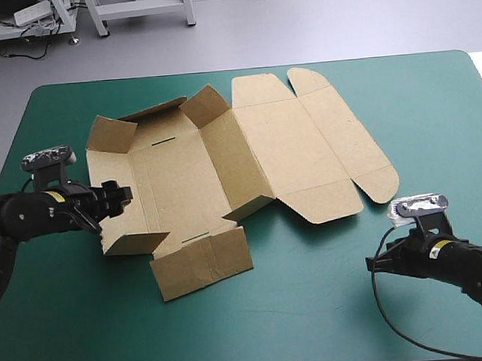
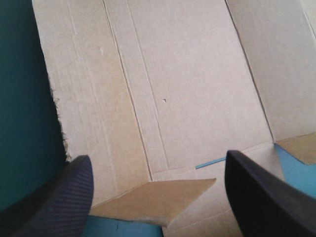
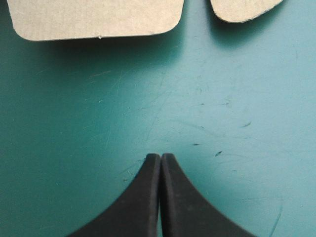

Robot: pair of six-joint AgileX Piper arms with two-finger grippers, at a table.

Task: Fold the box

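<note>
- the brown box (image 1: 223, 161) sits about mid-table on the teal-green cover (image 1: 355, 312). it's only half built: walls are up on its left part and the lid (image 1: 300, 144) lies flat off to the right
- my left gripper (image 2: 157, 158) is spread wide, fingers (image 2: 59, 197) well apart, right at the box's left wall near the front corner
- brown board fills the space ahead of and between those fingers, but they aren't clamped on any of it
- my right gripper (image 3: 161, 156) is pinched fully together with nothing in it, over bare cover near the table's front right, apart from the box
- ahead of it are two rounded flap edges (image 3: 98, 19) of the lid
- one front flap (image 1: 201, 265) lies flat toward the near edge
</note>
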